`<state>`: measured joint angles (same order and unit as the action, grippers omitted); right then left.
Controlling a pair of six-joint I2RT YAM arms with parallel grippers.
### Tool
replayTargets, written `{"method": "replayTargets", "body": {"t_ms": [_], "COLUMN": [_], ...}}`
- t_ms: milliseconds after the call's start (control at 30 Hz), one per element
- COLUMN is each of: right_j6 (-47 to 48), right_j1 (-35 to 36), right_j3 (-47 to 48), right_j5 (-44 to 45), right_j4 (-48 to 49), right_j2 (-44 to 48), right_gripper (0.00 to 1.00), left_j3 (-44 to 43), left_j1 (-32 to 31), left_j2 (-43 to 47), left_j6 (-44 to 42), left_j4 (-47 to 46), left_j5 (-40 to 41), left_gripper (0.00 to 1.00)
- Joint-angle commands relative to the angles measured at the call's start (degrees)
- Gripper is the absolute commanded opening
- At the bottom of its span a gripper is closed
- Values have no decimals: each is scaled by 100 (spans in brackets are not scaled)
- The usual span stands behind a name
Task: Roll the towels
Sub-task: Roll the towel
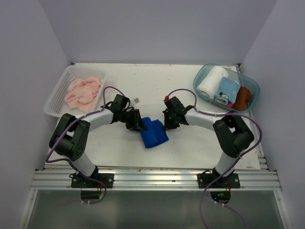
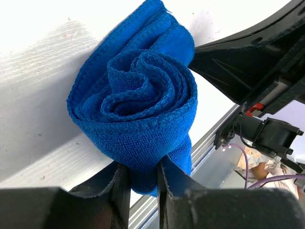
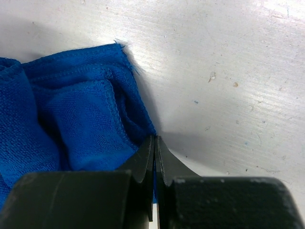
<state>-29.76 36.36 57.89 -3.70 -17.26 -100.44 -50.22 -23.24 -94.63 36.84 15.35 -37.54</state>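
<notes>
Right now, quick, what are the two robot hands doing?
Left gripper: shut on the blue towel.
Right gripper: shut at the blue towel's edge; cannot tell if any cloth is pinched.

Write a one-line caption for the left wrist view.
Left gripper pinching the lower edge of the blue towel, rolled into a loose spiral on the white table.

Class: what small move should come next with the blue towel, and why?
Probably open the right gripper and move it to the roll, while the left keeps hold: the blue towel is only partly wound into a spiral, and the right gripper is shut at its edge.
</notes>
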Motion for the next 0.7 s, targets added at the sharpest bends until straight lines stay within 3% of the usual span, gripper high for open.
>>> {"method": "replayTargets", "body": {"t_ms": [0,200,300,467,500,667], "right_j6": [111,128,128,93,84,31], "right_j1": [-94,-76,46,538,930,2363], "right_j3": [223,337,372,513,583,1294], "right_j5": [326,212,353,1623,1888,3076], "right_j4": [-234,-427,-673,-1165,-1253,-1745], "right_j2": [130,489,806,1580,1624,1091], "right_gripper": [0,2,22,46,53,62], "left_j3": [-32,-102,-120,-111,-76,-41], "left_j1": [22,13,13,13,13,13], "left_j2": [-151,-302,-267,-144,-109,-56], "left_j6": [-212,-239,-107,86,121,236], "left_j4": [292,547,574,679,679,679], "left_j5": [-70,133,264,519,537,581], "left_gripper": [22,22,22,22,22,22]}}
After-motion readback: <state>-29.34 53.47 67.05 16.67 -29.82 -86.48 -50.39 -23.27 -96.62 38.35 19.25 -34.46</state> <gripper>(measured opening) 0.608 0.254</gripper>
